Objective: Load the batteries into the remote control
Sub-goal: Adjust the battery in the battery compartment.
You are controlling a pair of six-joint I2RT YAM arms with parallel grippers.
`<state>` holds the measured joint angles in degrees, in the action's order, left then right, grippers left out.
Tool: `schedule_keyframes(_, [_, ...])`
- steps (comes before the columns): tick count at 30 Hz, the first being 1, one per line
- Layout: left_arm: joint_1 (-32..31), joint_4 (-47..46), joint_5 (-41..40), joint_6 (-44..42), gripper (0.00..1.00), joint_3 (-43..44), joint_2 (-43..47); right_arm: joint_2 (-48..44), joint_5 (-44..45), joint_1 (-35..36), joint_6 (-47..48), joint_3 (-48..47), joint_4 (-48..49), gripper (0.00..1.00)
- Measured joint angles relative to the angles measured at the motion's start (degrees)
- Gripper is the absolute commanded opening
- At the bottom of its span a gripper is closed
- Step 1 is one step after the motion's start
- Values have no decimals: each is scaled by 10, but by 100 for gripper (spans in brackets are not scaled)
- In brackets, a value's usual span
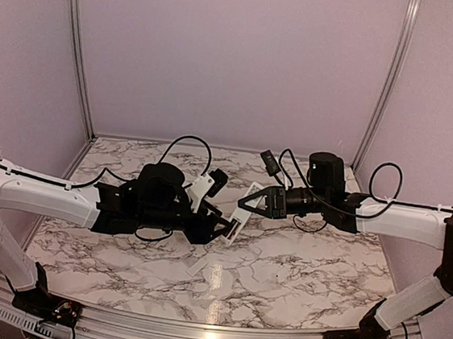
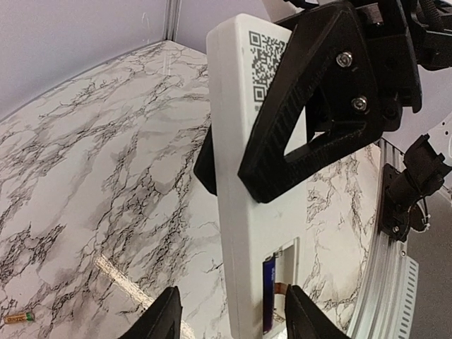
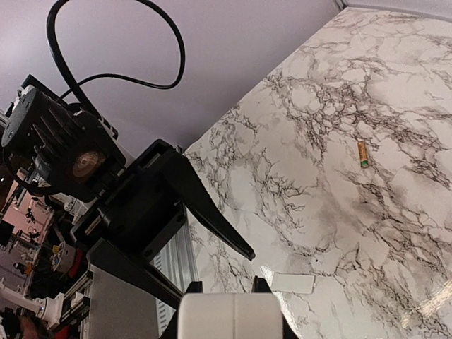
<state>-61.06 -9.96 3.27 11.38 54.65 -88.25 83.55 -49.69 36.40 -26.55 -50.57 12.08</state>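
Observation:
The white remote control [image 1: 237,219] hangs in the air between the two arms, its back with a QR code facing the left wrist camera [image 2: 229,212]. My right gripper [image 1: 248,207] is shut on its upper part, and its black fingers [image 2: 311,120] clamp both faces. The remote's end shows between them in the right wrist view [image 3: 229,314]. My left gripper [image 2: 236,312] is open, its jaws standing either side of the remote's lower end with a gap. A blue battery [image 2: 268,296] sits in the open recess. A loose gold battery [image 3: 362,153] lies on the marble table.
The short white cover plate [image 1: 200,264] lies flat on the table below the grippers; it also shows in the right wrist view [image 3: 292,283]. The loose battery shows in the left wrist view [image 2: 18,318]. Metal frame rails [image 2: 385,282] edge the table.

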Motion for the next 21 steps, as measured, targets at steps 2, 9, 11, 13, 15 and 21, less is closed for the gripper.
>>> schedule_keyframes(2, [0, 1, 5, 0, 56, 1, -6, 0, 0, 0, -2, 1, 3, 0])
schedule_keyframes(9, [3, 11, 18, 9, 41, 16, -19, 0, -2, 0, -5, 3, 15, 0])
schedule_keyframes(11, [7, 11, 23, 13, 35, 18, -21, 0, -3, 0, -6, 7, 19, 0])
schedule_keyframes(13, [13, 10, 35, 18, 30, 18, -23, 0, 0, 0, -7, 10, 25, 0])
schedule_keyframes(15, [16, 9, 46, 26, 28, 19, -24, 0, 2, 0, -6, 11, 27, 0])
schedule_keyframes(21, [25, 13, 68, 36, 49, 32, -38, -2, 7, -1, -7, 17, 34, 0])
